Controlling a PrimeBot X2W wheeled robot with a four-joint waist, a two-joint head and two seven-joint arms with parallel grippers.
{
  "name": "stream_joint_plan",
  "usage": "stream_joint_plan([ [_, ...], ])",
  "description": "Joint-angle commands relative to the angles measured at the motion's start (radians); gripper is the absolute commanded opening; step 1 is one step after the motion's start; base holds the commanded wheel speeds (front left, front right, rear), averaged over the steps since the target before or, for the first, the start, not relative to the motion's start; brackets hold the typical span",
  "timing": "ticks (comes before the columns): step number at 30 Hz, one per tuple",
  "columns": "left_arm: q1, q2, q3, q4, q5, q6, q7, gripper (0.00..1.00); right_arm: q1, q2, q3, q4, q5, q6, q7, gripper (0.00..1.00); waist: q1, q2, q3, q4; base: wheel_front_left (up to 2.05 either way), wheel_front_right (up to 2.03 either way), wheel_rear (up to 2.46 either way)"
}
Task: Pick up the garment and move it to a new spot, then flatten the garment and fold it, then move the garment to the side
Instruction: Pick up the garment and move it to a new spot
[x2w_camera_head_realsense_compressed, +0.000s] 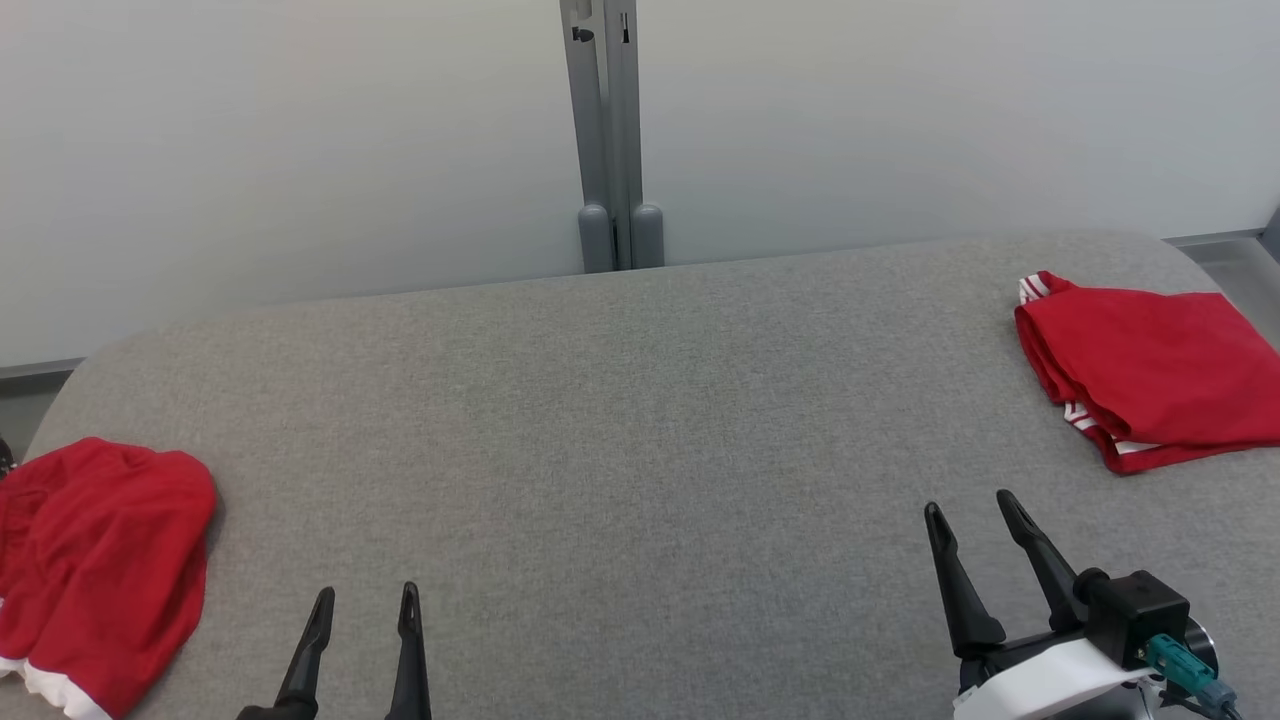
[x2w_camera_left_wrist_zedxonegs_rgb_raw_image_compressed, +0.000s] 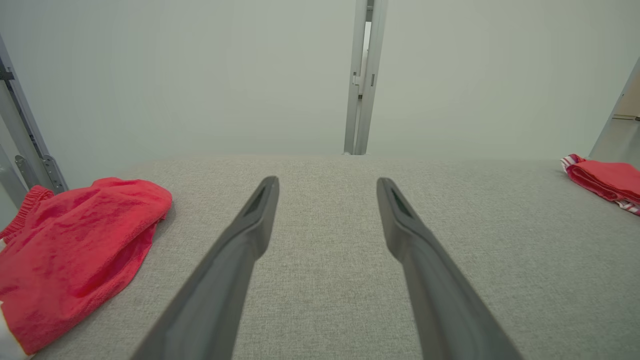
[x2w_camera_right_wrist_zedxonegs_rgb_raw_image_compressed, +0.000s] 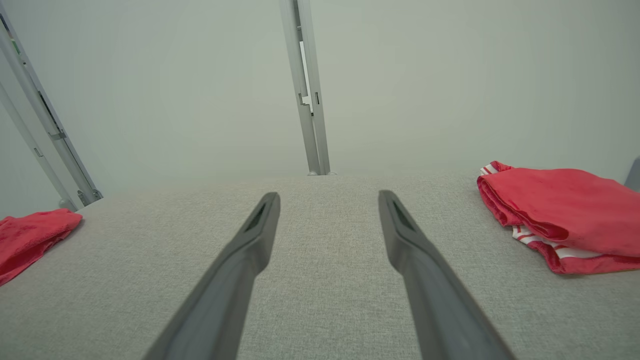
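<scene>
Two red garments lie on the grey table (x2w_camera_head_realsense_compressed: 620, 420). A crumpled red garment (x2w_camera_head_realsense_compressed: 95, 570) (x2w_camera_left_wrist_zedxonegs_rgb_raw_image_compressed: 75, 250) (x2w_camera_right_wrist_zedxonegs_rgb_raw_image_compressed: 30, 237) with a white hem sits at the table's left edge. A folded red garment (x2w_camera_head_realsense_compressed: 1150, 365) (x2w_camera_right_wrist_zedxonegs_rgb_raw_image_compressed: 565, 215) (x2w_camera_left_wrist_zedxonegs_rgb_raw_image_compressed: 607, 182) with white stripes rests at the far right. My left gripper (x2w_camera_head_realsense_compressed: 365, 600) (x2w_camera_left_wrist_zedxonegs_rgb_raw_image_compressed: 327, 185) stands open near the front edge, to the right of the crumpled garment and apart from it. My right gripper (x2w_camera_head_realsense_compressed: 970, 505) (x2w_camera_right_wrist_zedxonegs_rgb_raw_image_compressed: 329, 199) is open too, in front of the folded garment, holding nothing.
A pale wall runs behind the table, with a grey upright post (x2w_camera_head_realsense_compressed: 612, 140) at its middle. The table's corners are rounded. Grey metal struts (x2w_camera_right_wrist_zedxonegs_rgb_raw_image_compressed: 45, 135) stand at the left in the wrist views.
</scene>
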Motion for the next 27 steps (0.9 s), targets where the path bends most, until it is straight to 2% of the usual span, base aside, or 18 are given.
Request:
stream_joint_plan([
  [1, -0.004, 0.001, 0.003, -0.007, 0.000, -0.006, -0.003, 1.00, 0.014, 0.003, 0.001, -0.003, 0.005, -0.002, -0.003, 1.00, 0.0001, 0.0000, 0.004, 0.008, 0.00, 0.00, 0.00],
  [8, -0.008, 0.001, 0.015, -0.022, 0.013, -0.007, -0.003, 1.00, 0.006, 0.007, 0.022, -0.004, 0.009, -0.002, -0.003, 1.00, 0.0001, 0.0000, 0.024, 0.056, 0.00, 0.00, 0.00],
  [16, -0.025, 0.001, 0.030, -0.037, 0.024, -0.021, -0.002, 1.00, 0.000, 0.009, 0.028, -0.009, 0.008, -0.002, -0.003, 1.00, 0.0001, 0.0000, 0.054, 0.154, 0.00, 0.00, 0.00],
  [27, -0.010, 0.001, 0.080, -0.047, 0.017, -0.004, -0.002, 1.00, -0.025, 0.013, 0.056, -0.004, 0.012, -0.002, -0.003, 1.00, 0.0001, 0.0000, 0.068, 0.265, 0.00, 0.00, 0.00],
])
